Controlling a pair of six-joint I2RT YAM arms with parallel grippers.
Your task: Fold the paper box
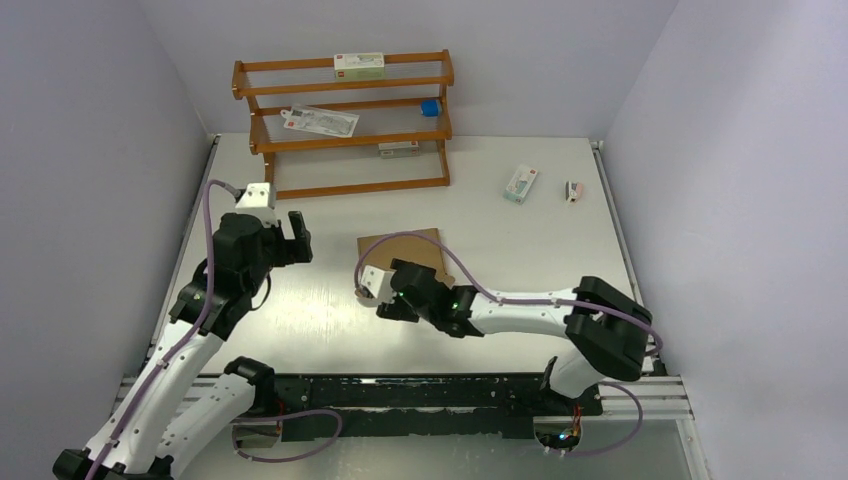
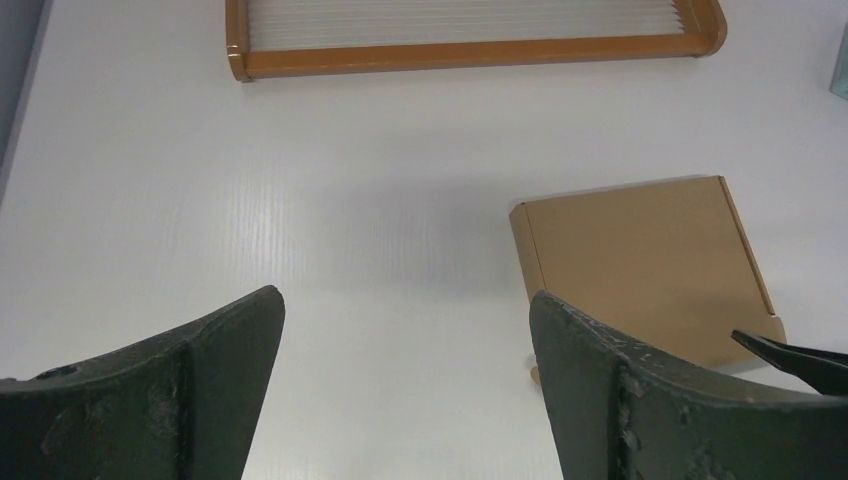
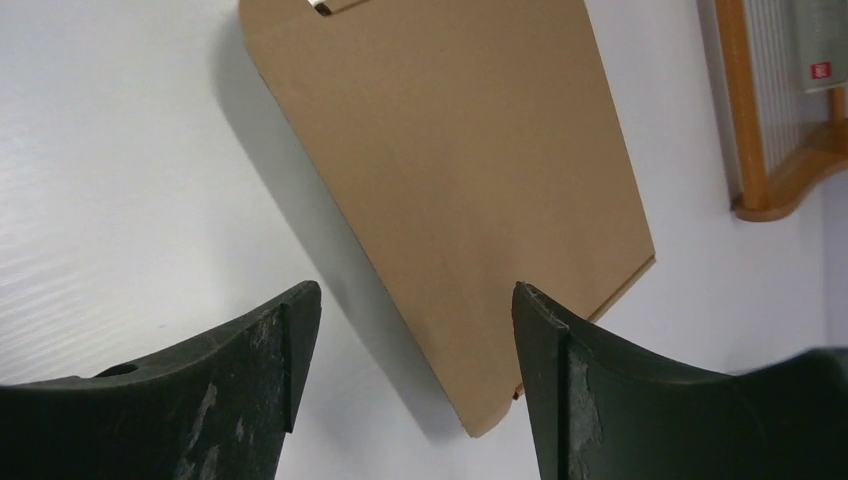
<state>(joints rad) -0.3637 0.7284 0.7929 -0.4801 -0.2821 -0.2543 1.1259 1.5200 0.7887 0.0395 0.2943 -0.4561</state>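
You have the white table under everything. At its far side stands the wooden rack, the biggest holder here. Its top shelf carries a white-and-green carton. The middle shelf holds a clear packet and, towards the right end, a small blue thing. The lower shelf holds a little white box.

The paper box lies near the middle of the table, in front of the rack and apart from it. It is plain brown with its top panel down flat, so you cannot tell what is inside.

Your left gripper hovers to the left of the box, clear of it, with its jaws spread wide and nothing between them. Your right gripper hangs over the box's near edge with its jaws also apart and gripping nothing.

At the back right, a second white-and-green carton lies on the table, with a tiny item near it that is too small to name.
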